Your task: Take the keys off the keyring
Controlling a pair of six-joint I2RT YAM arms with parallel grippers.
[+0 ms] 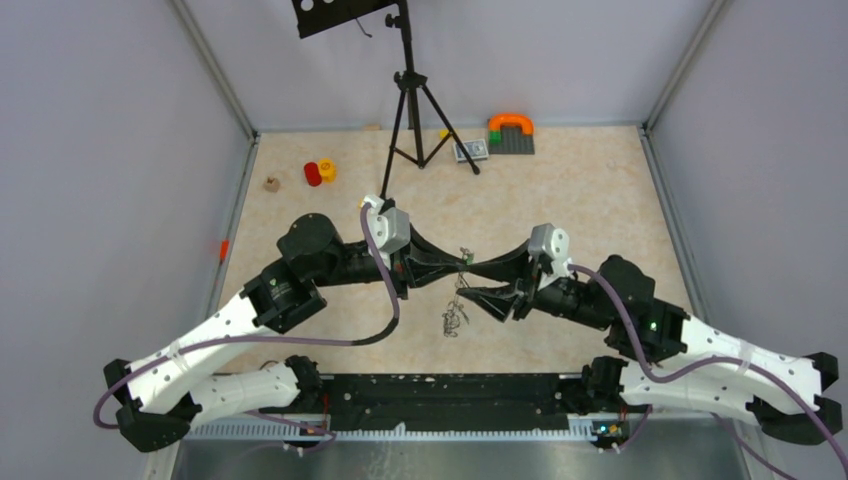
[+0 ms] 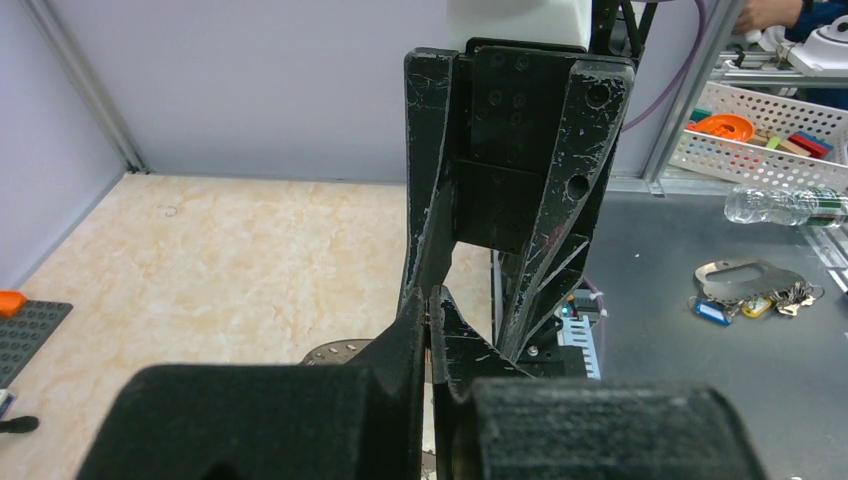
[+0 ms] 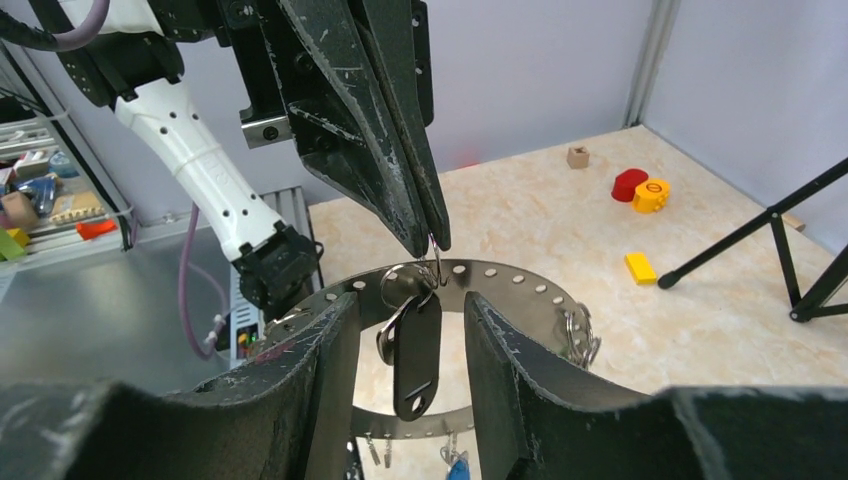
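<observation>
jaws of the right gripper stand apart on either side of a black tag, touching nothing that we can see. above them the left gripper is pinched together on a thin wire loop. the keyring hangs from that loop in the air, with more keys round its rim. we judge that pinch slight: a tug on the tag could drag the loop free and drop the lot, or just swing the ring. the only container we see is a white basket beyond the table, holding an orange piece and coloured blocks.
</observation>
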